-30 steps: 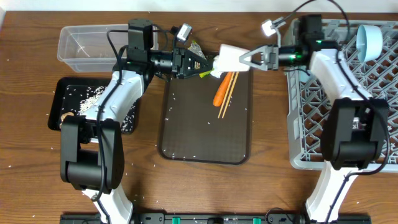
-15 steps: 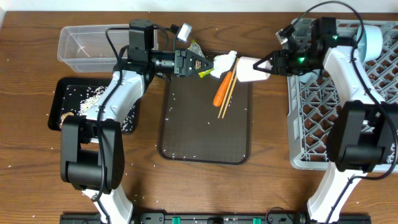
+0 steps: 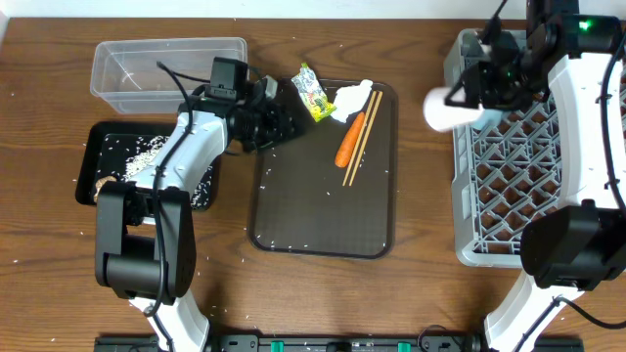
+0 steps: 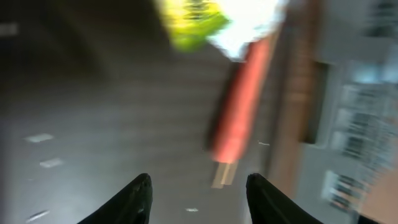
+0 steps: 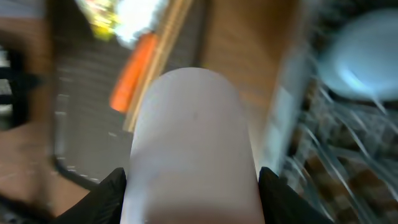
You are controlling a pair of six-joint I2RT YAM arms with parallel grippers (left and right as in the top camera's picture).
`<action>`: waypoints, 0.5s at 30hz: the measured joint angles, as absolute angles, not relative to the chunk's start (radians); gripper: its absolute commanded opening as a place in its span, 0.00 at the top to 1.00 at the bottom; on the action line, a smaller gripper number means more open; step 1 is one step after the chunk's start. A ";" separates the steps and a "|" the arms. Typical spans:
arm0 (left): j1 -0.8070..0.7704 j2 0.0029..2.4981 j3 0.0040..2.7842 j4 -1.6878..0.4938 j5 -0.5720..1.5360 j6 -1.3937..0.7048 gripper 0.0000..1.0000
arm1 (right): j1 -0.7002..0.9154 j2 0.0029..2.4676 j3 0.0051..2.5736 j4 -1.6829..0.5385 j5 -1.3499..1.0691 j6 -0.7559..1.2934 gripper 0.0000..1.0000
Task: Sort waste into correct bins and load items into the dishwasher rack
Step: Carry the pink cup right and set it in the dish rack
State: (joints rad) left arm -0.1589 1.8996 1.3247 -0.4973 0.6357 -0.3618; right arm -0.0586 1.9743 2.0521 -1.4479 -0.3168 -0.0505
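My right gripper [image 3: 471, 96] is shut on the pale pink cup [image 3: 442, 108], held in the air at the left edge of the grey dishwasher rack [image 3: 528, 186]; the cup fills the right wrist view [image 5: 193, 124]. My left gripper [image 3: 284, 125] is open and empty over the brown tray's upper left corner, its fingers [image 4: 199, 186] pointing at the carrot [image 3: 349, 142]. The green-yellow foil wrapper [image 3: 311, 93], the white tissue [image 3: 352, 98] and the chopsticks [image 3: 362, 132] lie at the tray's top. A light blue dish [image 5: 360, 62] stands in the rack.
The clear tub [image 3: 166, 64] stands at the back left. The black tray [image 3: 108, 137] in front of it holds rice grains [image 3: 147, 152] and a brown lump [image 3: 103, 184]. The brown serving tray [image 3: 323, 205] lies in the middle. Rice grains are scattered on the brown tray.
My right gripper has carried the pink cup right, from the brown tray to the rack's left edge. My left gripper has drawn back left from the tissue and wrapper.
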 measured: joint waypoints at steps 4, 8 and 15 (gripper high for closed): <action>-0.159 1.900 1.324 -0.532 0.517 -0.361 0.49 | -0.079 1.974 2.052 -1.481 -0.170 0.014 0.67; -0.159 1.900 1.324 -0.543 0.460 -0.361 0.48 | -0.102 1.974 2.052 -1.495 -0.058 0.070 0.67; -0.159 1.900 1.324 -0.555 0.429 -0.361 0.49 | -0.130 1.974 2.052 -1.496 0.028 0.115 0.68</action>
